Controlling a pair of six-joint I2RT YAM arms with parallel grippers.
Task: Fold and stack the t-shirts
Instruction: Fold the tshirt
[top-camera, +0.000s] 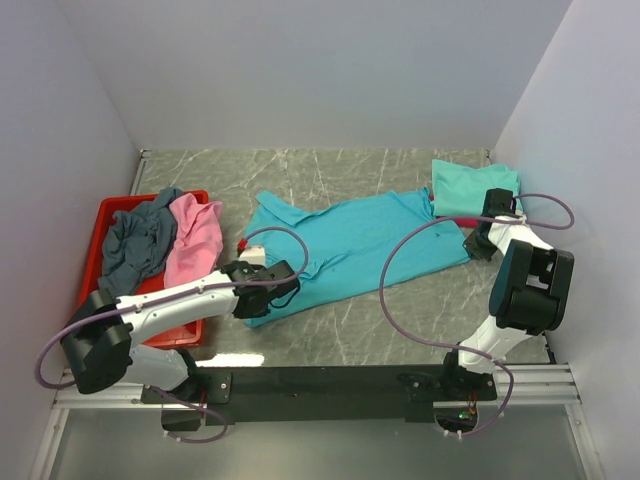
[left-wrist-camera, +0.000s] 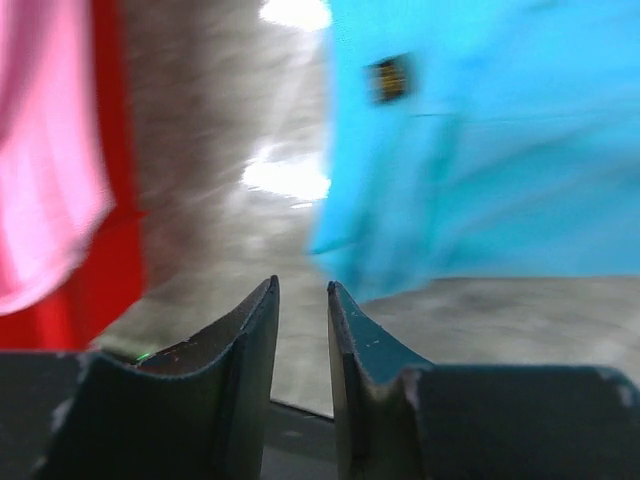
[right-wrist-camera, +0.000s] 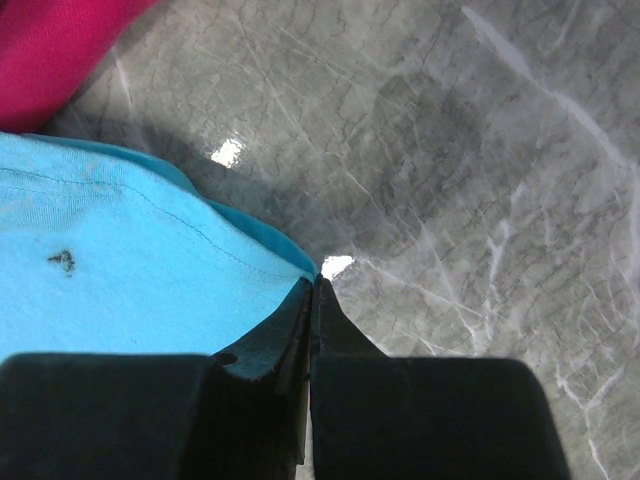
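Right tool (right-wrist-camera: 315, 285) on crosswise turquoise shirt (top-camera: 350, 245)

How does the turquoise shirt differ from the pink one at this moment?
The turquoise shirt lies spread on the table; the pink shirt is bunched in the red tray. The right gripper is shut on the turquoise shirt's edge; nothing holds the pink shirt. Both are plain, unfolded cloth.
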